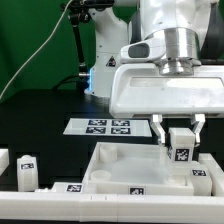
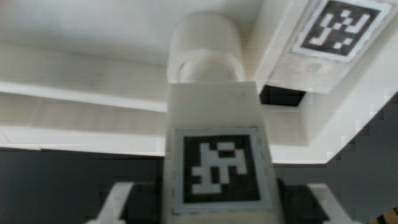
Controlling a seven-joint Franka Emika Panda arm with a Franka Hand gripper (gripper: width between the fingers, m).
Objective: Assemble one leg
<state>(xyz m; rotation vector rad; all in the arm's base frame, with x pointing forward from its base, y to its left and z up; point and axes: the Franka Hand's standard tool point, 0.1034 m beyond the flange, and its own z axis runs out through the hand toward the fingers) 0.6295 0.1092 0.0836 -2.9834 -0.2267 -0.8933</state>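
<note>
The pincer [image 1: 181, 145] is clamped on the leg [image 1: 181, 153], poised tip-down over the big white panel [image 1: 122, 166], at its corner on the exterior view's right, so it's picked and lined up, I'd say, but seating and screwing it in look left to do.

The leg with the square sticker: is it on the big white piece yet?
Done: the end effector grips one leg. In hand: it hangs over a corner of the white panel. Left: getting it into the panel; the other legs wait aside.
</note>
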